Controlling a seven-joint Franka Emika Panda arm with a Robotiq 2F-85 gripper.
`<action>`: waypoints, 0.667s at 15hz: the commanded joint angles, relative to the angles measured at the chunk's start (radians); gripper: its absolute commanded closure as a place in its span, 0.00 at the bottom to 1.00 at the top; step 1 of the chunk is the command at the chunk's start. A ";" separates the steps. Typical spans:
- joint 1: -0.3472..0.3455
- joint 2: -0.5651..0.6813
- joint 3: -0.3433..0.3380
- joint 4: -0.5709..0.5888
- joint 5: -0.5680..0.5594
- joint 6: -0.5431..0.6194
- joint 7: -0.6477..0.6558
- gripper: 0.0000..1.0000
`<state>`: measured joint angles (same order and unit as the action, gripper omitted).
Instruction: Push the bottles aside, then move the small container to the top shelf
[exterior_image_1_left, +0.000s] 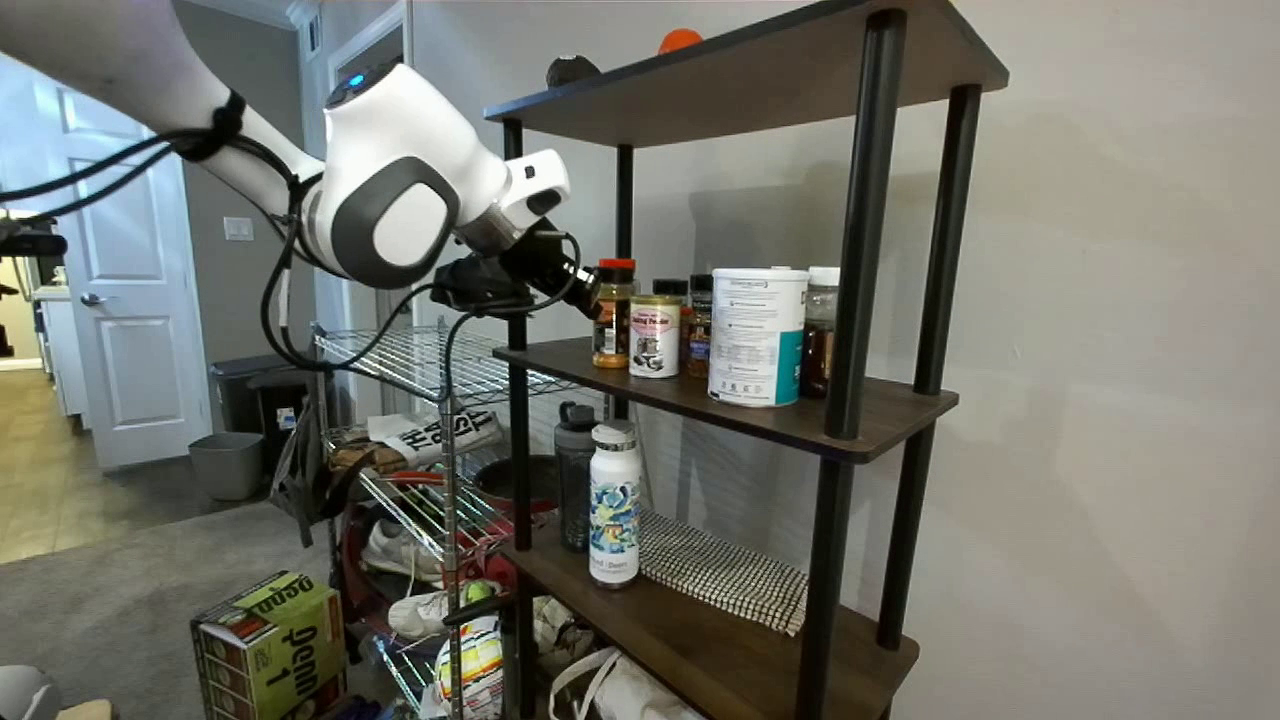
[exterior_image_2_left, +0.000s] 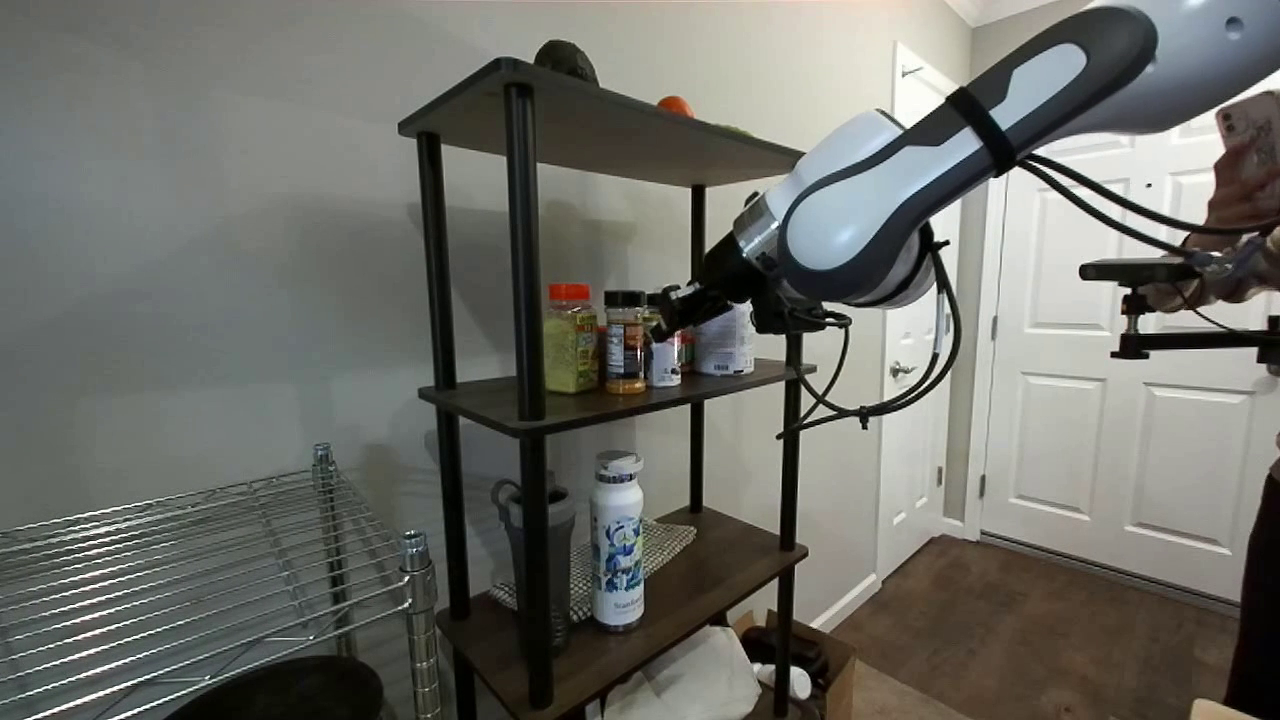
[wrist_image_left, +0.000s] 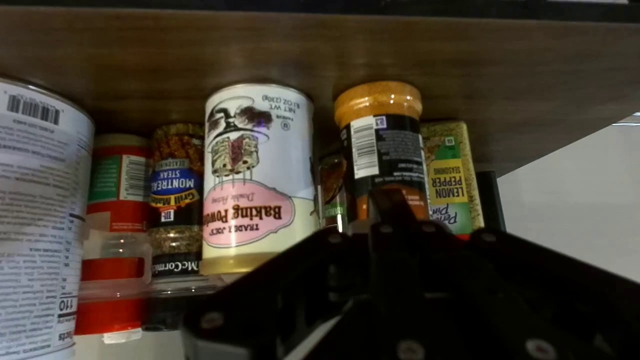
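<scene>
Jar (wrist_image_left: 122, 215), small, cylindrical and red-capped with a red-and-green label, is standing on the dark brown wooden board (exterior_image_1_left: 895, 408) beneath the top shelf (exterior_image_1_left: 760, 85), showing in the wrist view between the big white canister (wrist_image_left: 40, 210) and the slim, dark, black-capped Montreal Steak bottle (wrist_image_left: 175, 200). Beyond that are standing the white baking-powder can (wrist_image_left: 256, 155) and the slim amber-brown bottle (exterior_image_2_left: 625, 345) with its dark cap. I am holding my jaws narrow, tips together, near the amber-brown bottle's capped end; whether they are touching it, I cannot tell. Farther along, a red-capped, yellow-green lemon pepper bottle (exterior_image_2_left: 570, 350) is standing.
</scene>
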<state>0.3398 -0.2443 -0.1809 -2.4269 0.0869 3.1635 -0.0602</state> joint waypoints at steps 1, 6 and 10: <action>-0.052 0.060 0.032 0.058 -0.024 0.019 0.023 1.00; -0.099 0.109 0.071 0.104 -0.040 0.020 0.036 1.00; -0.101 0.113 0.102 0.102 -0.067 0.011 0.027 1.00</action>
<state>0.2606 -0.1424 -0.1138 -2.3299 0.0552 3.1639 -0.0560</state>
